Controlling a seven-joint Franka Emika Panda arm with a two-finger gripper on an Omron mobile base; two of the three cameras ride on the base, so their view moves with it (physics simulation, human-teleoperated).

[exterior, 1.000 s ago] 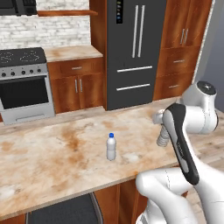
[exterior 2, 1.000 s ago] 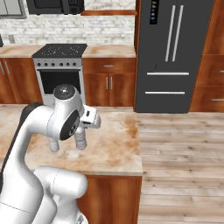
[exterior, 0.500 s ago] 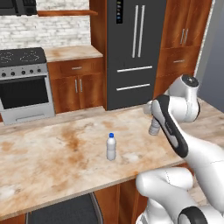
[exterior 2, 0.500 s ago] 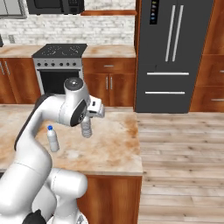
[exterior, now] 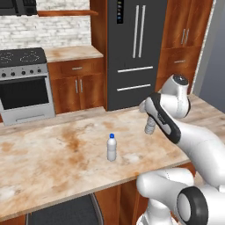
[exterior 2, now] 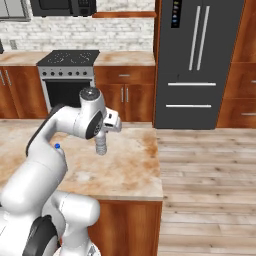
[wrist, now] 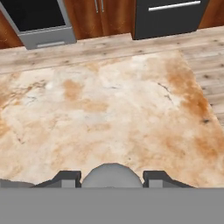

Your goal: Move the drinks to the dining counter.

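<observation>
The gripper (exterior: pixel 150 124) hangs over the dining counter (exterior: pixel 52 162), close to the end nearest the fridge (exterior: pixel 132 48). Its two fingers (wrist: pixel 65 178) are pulled in tight on a small clear bottle (exterior: pixel 150 126), one on each side of it. In the hand view the round grey body of that bottle (wrist: pixel 112 175) sits right between the two dark tips. The bottle hangs straight down below the fingers, with its bottom toward the marble (exterior 2: pixel 125 170). I cannot tell if it touches the top. From the right base view the same bottle (exterior 2: pixel 101 145) shows under the white hand, and its cap is hidden in the fingers. The other bottle (exterior: pixel 112 147) has a blue cap and stands upright on the counter, well apart from the fingers, farther in along the slab toward the stove (exterior: pixel 24 83) side. In the right base view just its blue cap (exterior 2: pixel 57 147) peeks out from behind the white arm.
</observation>
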